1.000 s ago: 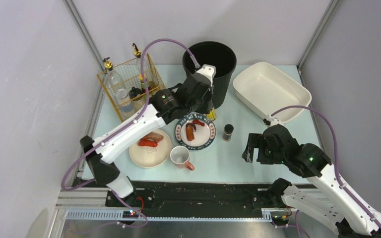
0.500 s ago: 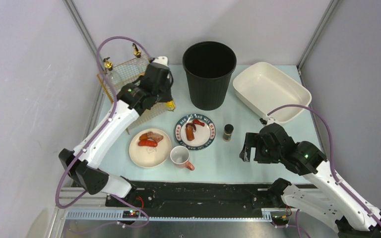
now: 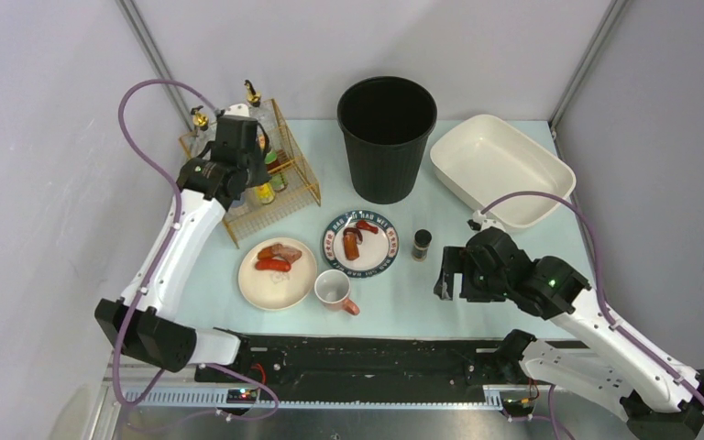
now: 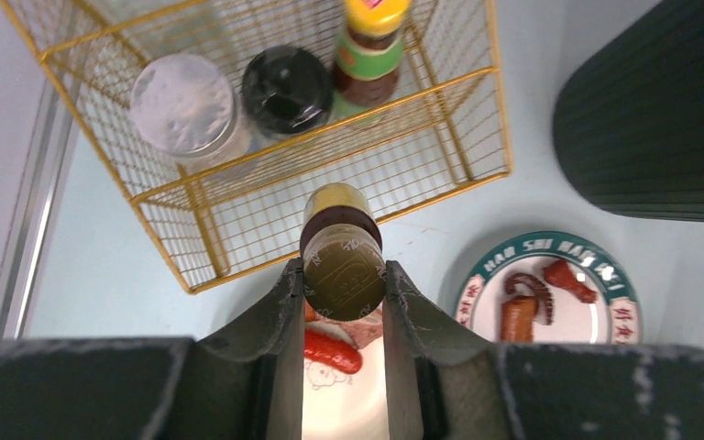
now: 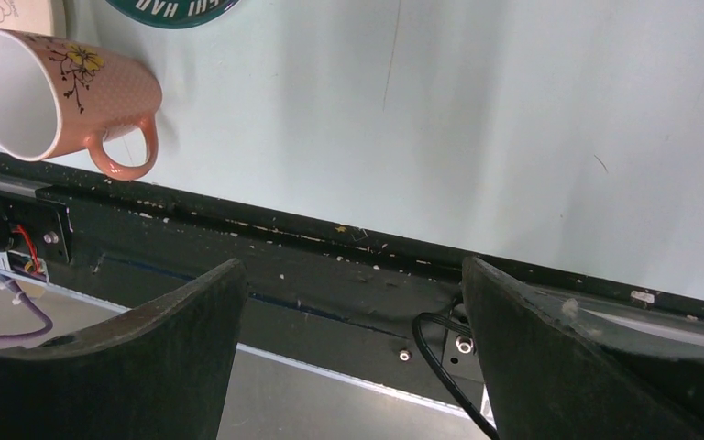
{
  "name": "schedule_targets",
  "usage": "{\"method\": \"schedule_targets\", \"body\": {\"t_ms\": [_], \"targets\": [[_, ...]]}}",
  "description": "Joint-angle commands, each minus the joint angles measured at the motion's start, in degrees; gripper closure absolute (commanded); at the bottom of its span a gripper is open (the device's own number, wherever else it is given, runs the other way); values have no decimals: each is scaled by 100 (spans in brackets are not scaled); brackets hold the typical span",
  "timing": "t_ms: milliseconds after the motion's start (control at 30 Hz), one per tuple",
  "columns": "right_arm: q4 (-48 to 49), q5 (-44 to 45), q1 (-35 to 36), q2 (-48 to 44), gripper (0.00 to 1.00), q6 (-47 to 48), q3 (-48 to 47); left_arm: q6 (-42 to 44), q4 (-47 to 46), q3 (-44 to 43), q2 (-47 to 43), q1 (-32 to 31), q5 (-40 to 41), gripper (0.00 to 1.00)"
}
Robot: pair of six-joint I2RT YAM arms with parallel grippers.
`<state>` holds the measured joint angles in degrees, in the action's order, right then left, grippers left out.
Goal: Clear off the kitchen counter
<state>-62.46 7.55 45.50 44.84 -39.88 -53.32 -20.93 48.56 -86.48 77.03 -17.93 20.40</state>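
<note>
On the pale mint kitchen counter point(image 3: 403, 298) stand a cream plate point(image 3: 280, 284) with sausage pieces, a green-rimmed plate point(image 3: 374, 263) with sausages, a pink mug point(image 3: 335, 291) and a small dark spice jar point(image 3: 422, 243). My left gripper point(image 4: 343, 268) is shut on a small brown bottle point(image 4: 343, 275) with a yellow cap. It hangs over the near edge of the gold wire basket point(image 4: 422, 174), at the back left in the top view point(image 3: 264, 192). My right gripper point(image 5: 350, 266) stands open and holds nothing, above the counter's front rail, right of the mug point(image 5: 55, 92).
The basket holds a clear jar point(image 4: 186, 103), a black-capped bottle point(image 4: 286, 84) and a green-labelled sauce bottle point(image 4: 371, 50). A tall black bin point(image 3: 387, 137) stands at the back centre. A white basin point(image 3: 500, 165) lies at the back right.
My left arm has swung left from beside the black bin to above the wire basket, carrying the brown bottle. The right gripper has drifted slightly left, still open.
</note>
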Motion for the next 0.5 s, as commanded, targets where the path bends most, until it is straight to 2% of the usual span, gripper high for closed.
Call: {"method": "schedule_targets", "body": {"t_ms": [0,267,467], "targets": [[169,116,74,19,9,-149,2,-85,-311,171,-86,346,62,100],[149,152,164,60,9,-203,1,-113,-350,403,106,674,481,100],[133,185,173,50,9,-203,16,-192,-425,608,67,962,413,100]]}}
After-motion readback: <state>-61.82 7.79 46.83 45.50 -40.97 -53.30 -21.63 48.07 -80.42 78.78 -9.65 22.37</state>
